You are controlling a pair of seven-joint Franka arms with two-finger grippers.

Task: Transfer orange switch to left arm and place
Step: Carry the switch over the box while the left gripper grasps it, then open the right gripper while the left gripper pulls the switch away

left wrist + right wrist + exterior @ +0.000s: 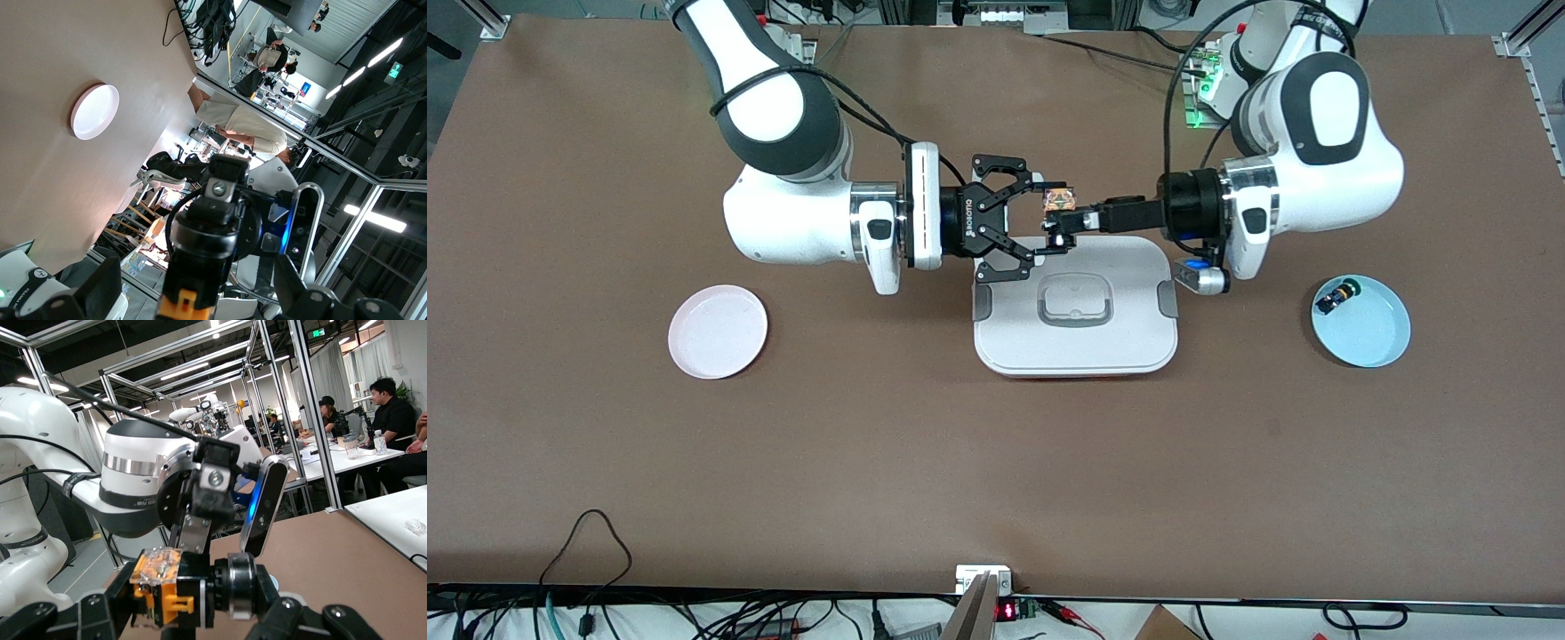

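Note:
The orange switch [1058, 197], a small black block with an orange face, hangs in the air over the farther edge of the white box [1074, 347]. My left gripper [1063, 220] is shut on it. My right gripper [1040, 220] is open, with one finger on each side of the switch. The right wrist view shows the switch [175, 588] between my right gripper's [193, 613] fingers, with the left gripper [193, 540] gripping it. In the left wrist view the switch [200, 267] fills my left gripper [193, 303].
A pink plate [718, 331] lies toward the right arm's end and also shows in the left wrist view [95, 111]. A blue plate [1369, 333] toward the left arm's end holds a small black part with a green cap [1336, 296].

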